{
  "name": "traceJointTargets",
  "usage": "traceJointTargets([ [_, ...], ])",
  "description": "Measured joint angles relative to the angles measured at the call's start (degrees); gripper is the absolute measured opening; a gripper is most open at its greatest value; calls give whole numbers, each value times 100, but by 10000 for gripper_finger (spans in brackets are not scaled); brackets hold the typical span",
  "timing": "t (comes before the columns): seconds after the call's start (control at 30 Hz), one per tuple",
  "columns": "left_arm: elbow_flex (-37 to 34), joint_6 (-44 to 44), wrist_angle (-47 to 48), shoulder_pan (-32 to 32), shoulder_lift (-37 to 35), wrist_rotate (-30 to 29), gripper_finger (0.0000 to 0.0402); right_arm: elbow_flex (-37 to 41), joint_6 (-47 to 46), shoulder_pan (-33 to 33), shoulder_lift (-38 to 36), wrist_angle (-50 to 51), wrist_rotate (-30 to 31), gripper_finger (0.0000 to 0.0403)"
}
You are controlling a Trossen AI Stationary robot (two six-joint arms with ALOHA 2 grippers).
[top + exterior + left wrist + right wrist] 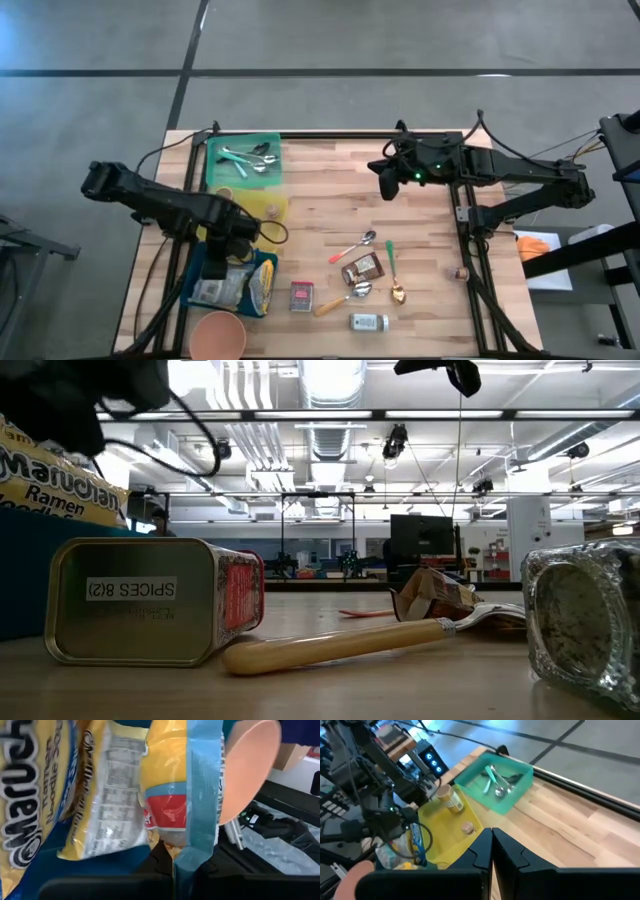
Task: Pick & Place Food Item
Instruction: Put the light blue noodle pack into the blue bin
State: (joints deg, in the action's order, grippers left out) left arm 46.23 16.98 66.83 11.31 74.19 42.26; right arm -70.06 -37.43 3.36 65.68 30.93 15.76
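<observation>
The left gripper [222,262] sits over the blue bin [262,297] at the near left corner of the table [420,215]. Its fingers are closed almost fully on the edge of a snack bag [192,805], a thin blue-and-yellow film pouch that lies in the bin beside the ramen packs [216,290].

Handling: the bag appears light, soft and crushable, with slick film. It will likely sag and swing when lifted. The flat sealed edge, where the fingers grip, is judged the best hold; squeezing the body may break the contents.

The right gripper [385,188] hangs over the far right part of the table with its fingers shut and nothing between them.

Surroundings:
- A pink bowl [218,336] stands just beside the bin, at the near edge.
- A yellow tray [445,827] holds a small jar [448,798]; beyond it a green tray [510,790] holds cutlery.
- On the open table lie a spice tin [150,612], a wooden-handled utensil [330,647], a brown packet [363,268], spoons [397,293] and a glass shaker [369,322].

Obstructions: the ramen packs press against the bag and may drag up with it. The bin wall and the bowl crowd the near side.
</observation>
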Motion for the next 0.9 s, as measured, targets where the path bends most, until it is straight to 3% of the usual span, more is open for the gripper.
traceJointTargets([
  [0.23,-289,626,-346,-13,0,-572,35,0,-427,2,-3,774,-36,9],
  [0.6,-188,710,-378,-16,0,-703,169,12,-424,1,200,1614,-559,12],
  [0.73,-117,827,-330,-17,0,-583,216,96,-500,-11,545,1701,-1028,48],
  [0.9,255,881,116,-20,2,-427,262,293,-751,-9,1081,1795,-1559,130],
])
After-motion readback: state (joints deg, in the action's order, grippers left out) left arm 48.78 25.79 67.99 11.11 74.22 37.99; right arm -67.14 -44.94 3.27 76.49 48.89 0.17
